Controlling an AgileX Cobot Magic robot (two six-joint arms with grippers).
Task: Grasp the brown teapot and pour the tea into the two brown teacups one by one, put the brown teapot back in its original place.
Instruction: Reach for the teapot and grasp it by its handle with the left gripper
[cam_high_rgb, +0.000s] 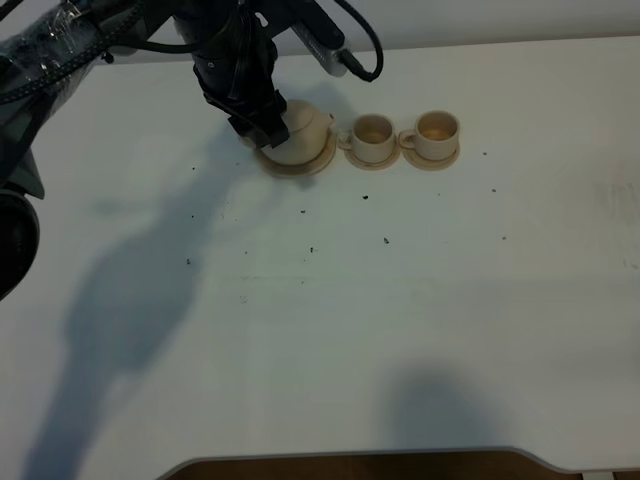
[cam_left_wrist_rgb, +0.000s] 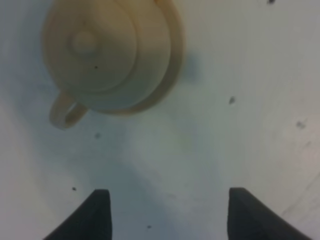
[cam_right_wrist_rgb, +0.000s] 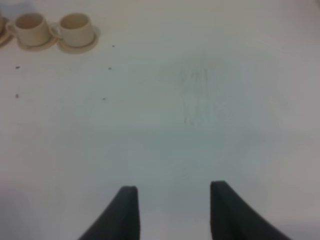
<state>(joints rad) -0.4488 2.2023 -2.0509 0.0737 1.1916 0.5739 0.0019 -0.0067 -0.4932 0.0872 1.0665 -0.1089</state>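
The brown teapot (cam_high_rgb: 308, 130) sits on its big saucer (cam_high_rgb: 300, 168) near the desk's far edge, left of the two teacups (cam_high_rgb: 373, 133). My left gripper (cam_left_wrist_rgb: 168, 195) hangs over it, wide open and empty. I think I grab the handle (cam_left_wrist_rgb: 64, 112) next. My right gripper (cam_right_wrist_rgb: 172, 192) is open too

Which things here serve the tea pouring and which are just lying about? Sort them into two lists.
Job: brown teapot; wide saucer under it; middle teacup; end teacup; small saucers beneath them; left claw, open near the teapot.

Lying about: dark specks on the white table; right claw, open, away from the tea set.
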